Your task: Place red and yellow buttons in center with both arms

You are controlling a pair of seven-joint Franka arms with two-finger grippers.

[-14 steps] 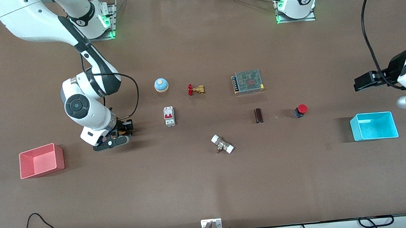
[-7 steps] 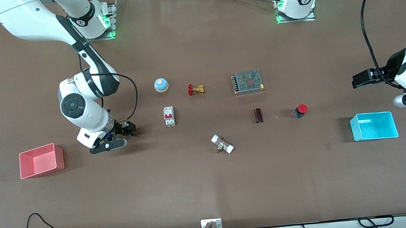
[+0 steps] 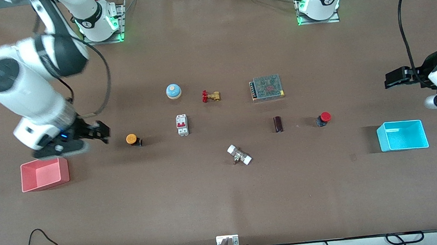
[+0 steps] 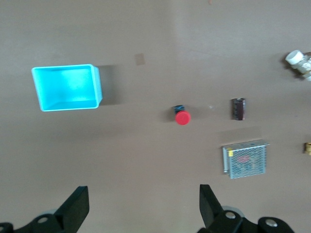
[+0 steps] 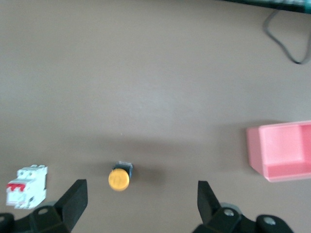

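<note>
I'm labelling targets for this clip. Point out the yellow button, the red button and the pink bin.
yellow button [image 3: 131,139], front view, on its round yellow cap.
red button [image 3: 325,116], front view, on its round red cap.
pink bin [image 3: 45,183], front view, on the outer wall facing the camera.

Yellow button [image 5: 119,178] near breaker [image 5: 26,186]

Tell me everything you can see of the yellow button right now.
The yellow button is a small push-button with a round yellow-orange cap on a stubby black body. It lies on its side on the bare brown table, the cap turned toward the right arm's end, between the pink bin and the white circuit breaker. Nothing touches it. The right gripper is off it, jaws open, in the air toward the pink bin. The right wrist view shows the button free too.
</note>
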